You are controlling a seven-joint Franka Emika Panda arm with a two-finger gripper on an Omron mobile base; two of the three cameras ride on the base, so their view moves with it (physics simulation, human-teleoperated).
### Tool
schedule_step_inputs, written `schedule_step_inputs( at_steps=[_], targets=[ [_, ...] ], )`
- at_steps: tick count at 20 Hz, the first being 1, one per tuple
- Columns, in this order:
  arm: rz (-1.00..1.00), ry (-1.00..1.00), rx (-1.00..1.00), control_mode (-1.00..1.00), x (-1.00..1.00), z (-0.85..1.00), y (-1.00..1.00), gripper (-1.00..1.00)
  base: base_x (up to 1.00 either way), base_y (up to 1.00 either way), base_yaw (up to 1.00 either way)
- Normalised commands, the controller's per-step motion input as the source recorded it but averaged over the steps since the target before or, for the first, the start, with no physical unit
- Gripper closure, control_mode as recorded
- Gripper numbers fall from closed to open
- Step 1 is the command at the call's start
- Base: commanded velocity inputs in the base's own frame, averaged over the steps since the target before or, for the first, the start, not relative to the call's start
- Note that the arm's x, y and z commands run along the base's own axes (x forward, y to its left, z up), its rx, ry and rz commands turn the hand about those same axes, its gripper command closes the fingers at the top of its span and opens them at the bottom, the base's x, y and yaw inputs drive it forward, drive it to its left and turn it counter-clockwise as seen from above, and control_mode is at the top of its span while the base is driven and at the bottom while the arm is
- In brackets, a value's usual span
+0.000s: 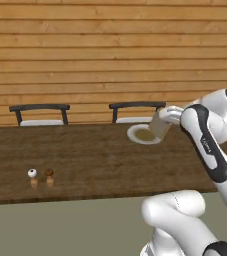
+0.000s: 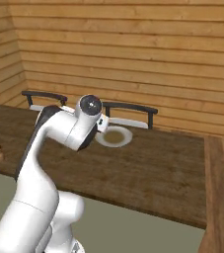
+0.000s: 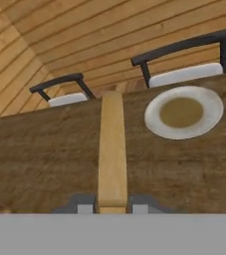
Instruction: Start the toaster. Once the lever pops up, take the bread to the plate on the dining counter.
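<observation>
The bread [image 3: 112, 149], a pale tan slice seen edge-on, stands between my fingertips [image 3: 84, 204], and my gripper [image 3: 112, 205] is shut on it. It hangs above the dark wood-grain dining counter [image 3: 45, 149]. The round white-grey plate [image 3: 184, 112] with a brownish centre lies on the counter just right of the slice in the hand view. From the left base view, my gripper [image 1: 161, 127] hovers at the right rim of the plate [image 1: 141, 134]. My arm partly covers the plate [image 2: 115, 137] in the right base view. The toaster is out of view.
Two dark chairs [image 1: 39, 114] [image 1: 135, 111] stand behind the counter against a wooden plank wall. A salt shaker [image 1: 32, 176] and a pepper shaker [image 1: 49, 176] stand near the counter's front left. The counter's right end [image 2: 217, 178] meets a lighter wood strip.
</observation>
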Motion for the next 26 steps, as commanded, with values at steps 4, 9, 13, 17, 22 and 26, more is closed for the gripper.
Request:
schedule_step_inputs(
  at_steps=[4,9,13,17,22,26],
  targets=[
    [0.15,0.12,0.12,-1.0,1.0,-0.29,-0.16,1.0,0.0,0.0,0.0],
    [0.09,0.2,0.2,-1.0,0.99,-0.22,-0.23,1.0,0.0,0.0,0.0],
    [0.05,0.23,0.11,-1.0,0.63,-0.54,-0.11,1.0,0.0,0.0,0.0],
    [0.05,0.03,0.02,-1.0,0.32,-0.29,-0.17,1.0,0.0,0.0,0.0],
    [0.01,-0.03,0.0,-1.0,0.04,-0.2,0.0,1.0,0.0,0.0,0.0],
    [0.0,0.0,-0.01,-1.0,0.2,-0.42,0.0,1.0,0.0,0.0,0.0]
  ],
)
